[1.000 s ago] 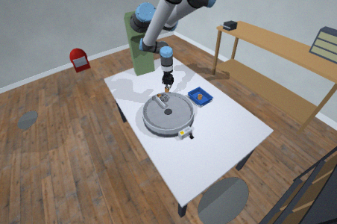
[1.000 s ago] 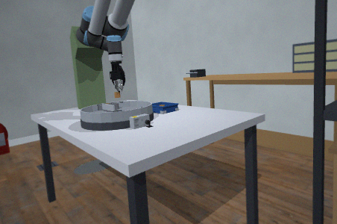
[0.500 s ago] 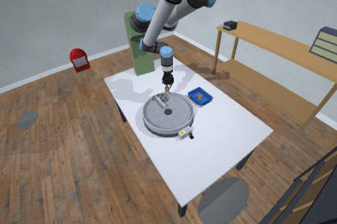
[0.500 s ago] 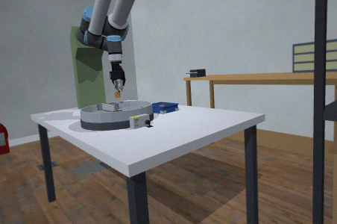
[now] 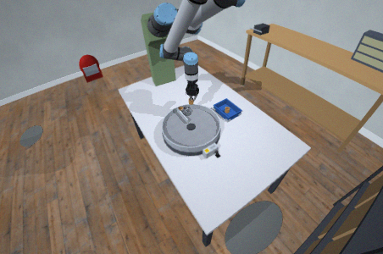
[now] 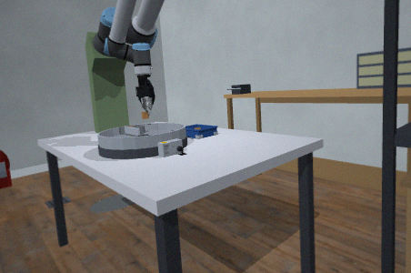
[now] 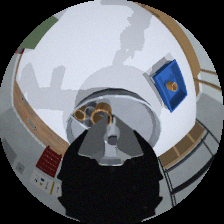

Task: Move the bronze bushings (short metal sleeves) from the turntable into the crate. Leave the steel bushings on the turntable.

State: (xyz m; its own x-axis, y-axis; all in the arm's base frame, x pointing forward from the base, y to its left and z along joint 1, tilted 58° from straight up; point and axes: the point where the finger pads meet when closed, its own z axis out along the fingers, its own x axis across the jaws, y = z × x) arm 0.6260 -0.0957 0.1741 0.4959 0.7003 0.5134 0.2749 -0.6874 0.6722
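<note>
My gripper point(image 5: 191, 96) is shut on a bronze bushing point(image 5: 191, 101) and holds it in the air above the far rim of the grey turntable point(image 5: 191, 129). The exterior view shows the bushing point(image 6: 145, 115) clear of the turntable point(image 6: 142, 140). In the wrist view the held bushing point(image 7: 103, 109) sits between the fingertips. Another bronze bushing point(image 7: 80, 114) and steel bushings point(image 7: 90, 112) lie on the disc below, near its far edge point(image 5: 183, 110). The blue crate point(image 5: 227, 105) stands to the right of the turntable and holds one bronze bushing point(image 7: 172, 85).
A small control box point(image 5: 209, 151) is fixed to the turntable's front. The arm's green pedestal point(image 5: 158, 57) stands behind the white table. A wooden bench point(image 5: 313, 51) is at the right, a dark shelf frame point(image 5: 356, 216) at the front right.
</note>
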